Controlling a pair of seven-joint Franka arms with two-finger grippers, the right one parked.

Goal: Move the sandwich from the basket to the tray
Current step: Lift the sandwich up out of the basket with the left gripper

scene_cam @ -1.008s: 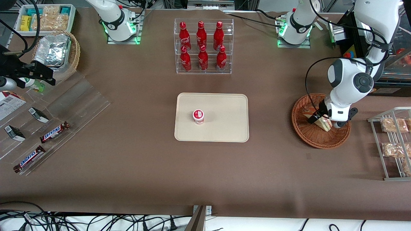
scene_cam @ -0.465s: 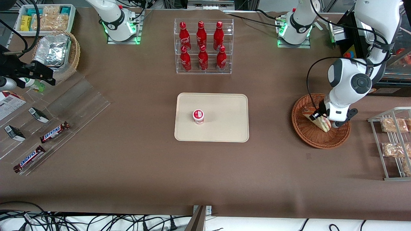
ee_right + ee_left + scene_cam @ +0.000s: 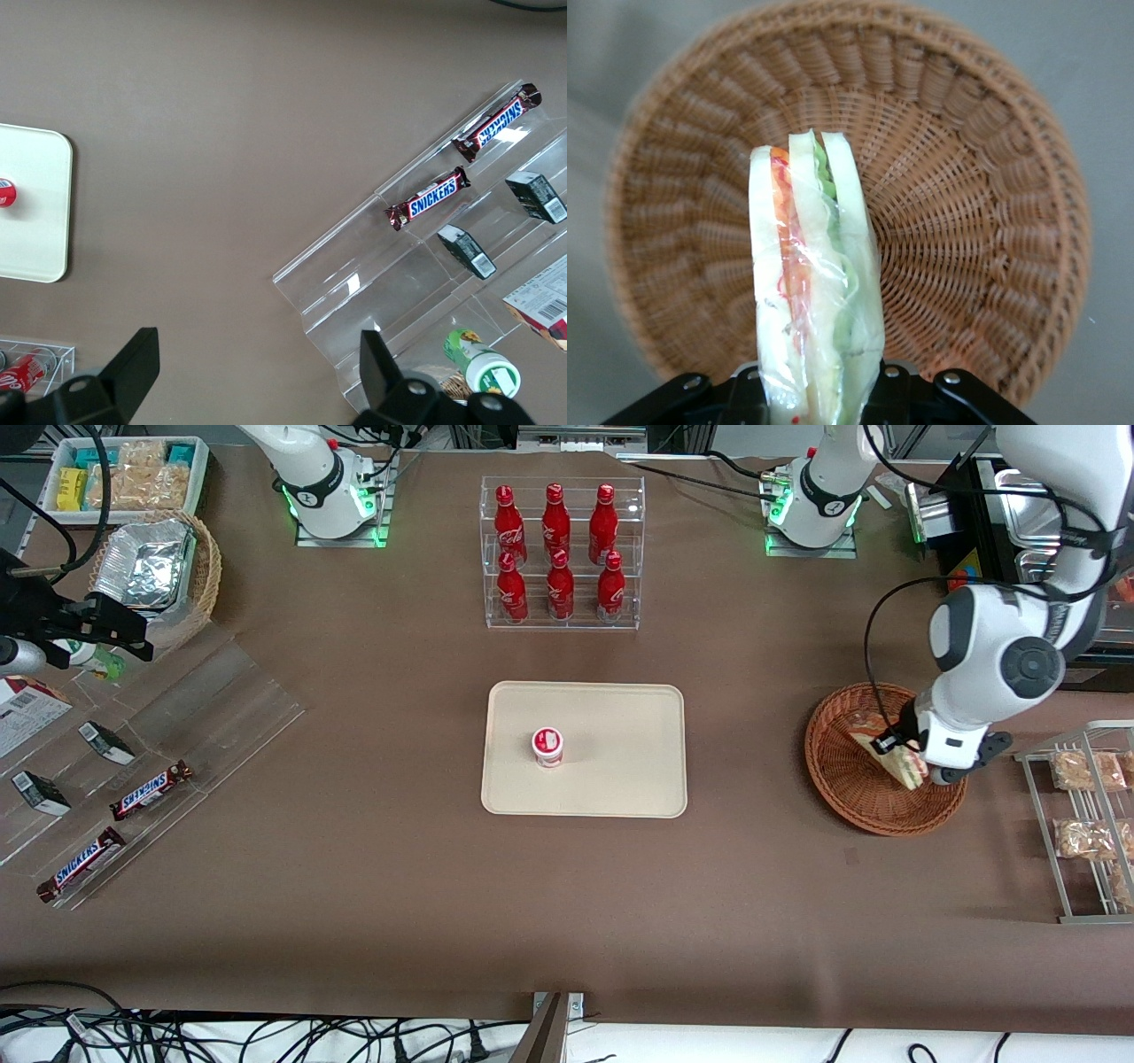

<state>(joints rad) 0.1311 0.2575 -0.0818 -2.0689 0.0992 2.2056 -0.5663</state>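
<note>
End effector [image 3: 905,758] is sitting over the basket [image 3: 850,797], toward the working arm's end of the bench [image 3: 372,886], clenched on the sandwich [image 3: 893,756]. Wrist cam confirms: fingers [image 3: 744,397] are pinching the wide end of the wedge, sandwich [image 3: 815,292] is sticking out edge-on w/ the basket weave [image 3: 966,221] below it. Looks like it's hanging clear of the weave, but can't tell for sure whether the tip is touching.

Step in hand, imo: lift-out, then carry to the tray [image 3: 620,779].

How to do it well:
- Going straight up first until the wedge tip is clearing the basket rim; dragging sideways early risks snagging the wrap on wicker.
- Grip is on soft bread + slick wrap, only at one end, so keeping accel low; a swing could let it slip or rotate in the jaws.
- Not squeezing harder, bread will crush.
- Tray already has a small red-lidded cup [image 3: 547,746] on it, roughly mid-tray. Aiming for the bare part toward the working arm's end, well apart from the cup.
- Lowering until the sandwich is resting on the tray surface before releasing, no dropping; it's likely to tip onto its flat side once let go, so leaving room for that.
</note>
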